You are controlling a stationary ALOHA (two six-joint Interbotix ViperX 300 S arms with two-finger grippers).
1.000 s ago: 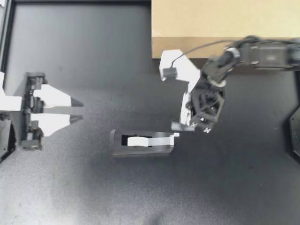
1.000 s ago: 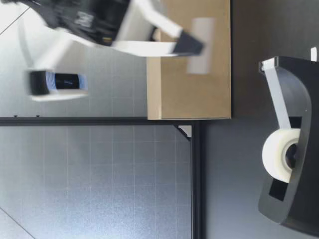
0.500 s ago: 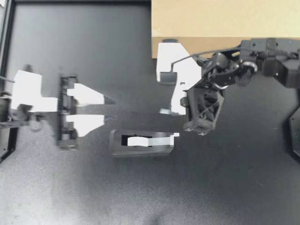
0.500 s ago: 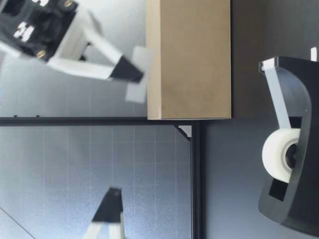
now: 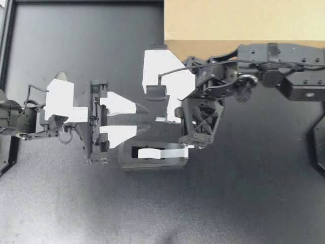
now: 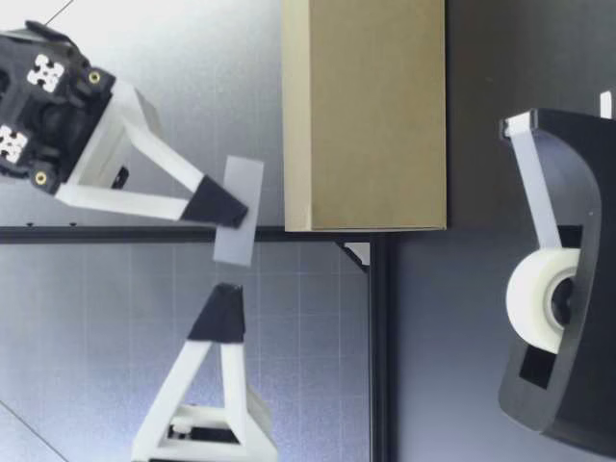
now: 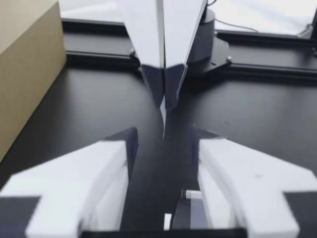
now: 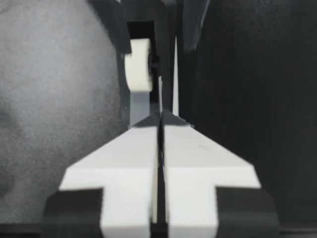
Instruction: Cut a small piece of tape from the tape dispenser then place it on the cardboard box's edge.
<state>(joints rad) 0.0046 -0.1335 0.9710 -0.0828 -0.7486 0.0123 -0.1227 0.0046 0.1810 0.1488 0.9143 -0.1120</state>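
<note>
Top view: my left gripper [image 5: 145, 118] reaches in over the dark bench [image 5: 254, 203], its two white fingers spread with a clear gap between them and nothing held. My right gripper [image 5: 162, 119] points toward it from the other side. The two sets of tips are just beside each other, beyond the far side of the tape dispenser [image 5: 152, 155]. The cardboard box [image 5: 244, 23] sits at the far edge of the bench, apart from both.

Low view: the right gripper [image 6: 219, 205] is closed on a tape piece [image 6: 239, 214]. The piece hangs from the black tips, higher than the top of the cardboard box [image 6: 366, 115] and clear of it. The left gripper [image 6: 221, 310] has its tip near the tape piece without touching it. The tape dispenser [image 6: 568, 289] stands on the bench closest to the camera, with its tape roll [image 6: 534, 298] in place.

Left wrist view: the fingers of the left gripper [image 7: 163, 141] stand wide apart. Straight ahead, in line with that gap, the right gripper [image 7: 163, 91] pinches the tape piece [image 7: 164, 121], seen edge-on as a thin line. The cardboard box [image 7: 25, 64] lies off to one side.

Right wrist view: the right gripper [image 8: 159, 119] has its fingers pressed together. The tape dispenser [image 8: 148, 29] and tape roll [image 8: 138, 64] lie ahead of it on the bench.
</note>
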